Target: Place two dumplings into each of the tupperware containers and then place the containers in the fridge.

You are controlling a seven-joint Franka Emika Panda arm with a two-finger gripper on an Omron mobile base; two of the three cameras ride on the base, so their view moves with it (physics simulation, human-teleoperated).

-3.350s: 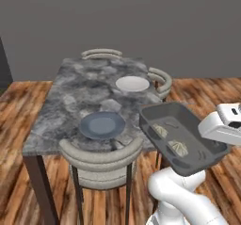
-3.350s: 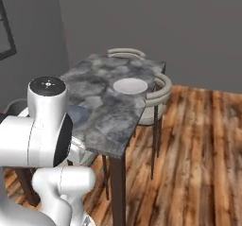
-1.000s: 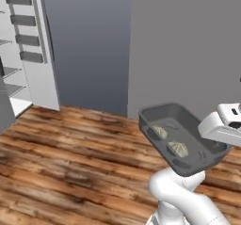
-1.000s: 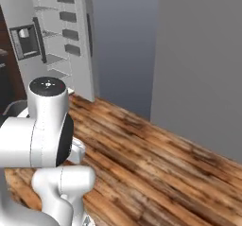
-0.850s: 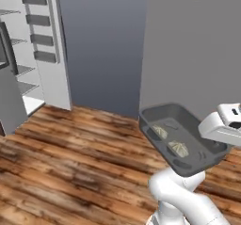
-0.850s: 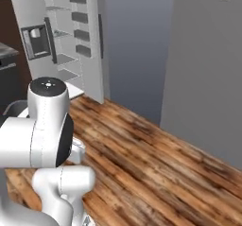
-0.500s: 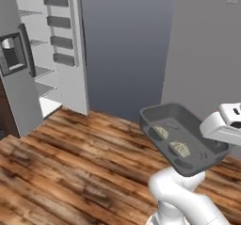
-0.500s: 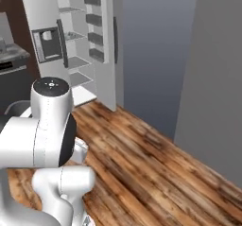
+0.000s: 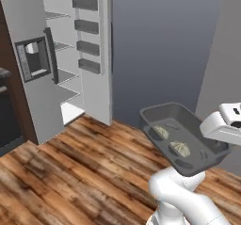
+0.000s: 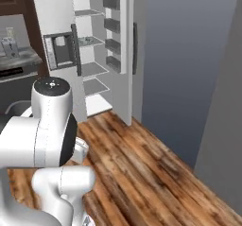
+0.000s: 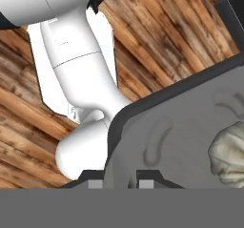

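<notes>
You've got the gripper [image 11: 121, 181] clenched on the rim of the dark grey tupperware container [image 9: 184, 137], two dumplings [image 9: 180, 148] inside, held aloft right of the open fridge [image 9: 70, 59].

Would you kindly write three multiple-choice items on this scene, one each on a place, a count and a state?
1. Where is the dark grey container?
A. on a fridge shelf
B. on the floor
C. held up off the wooden floor by the pincer

2. How many dumplings lie in it?
A. two
B. none
C. four

3. The fridge is:
A. shut
B. open
C. lying on its side

Key: 1 C, the pincer grips its rim, floor far below; 2 A, two tan lumps show in the left base view; 3 B, white shelves show inside.
</notes>
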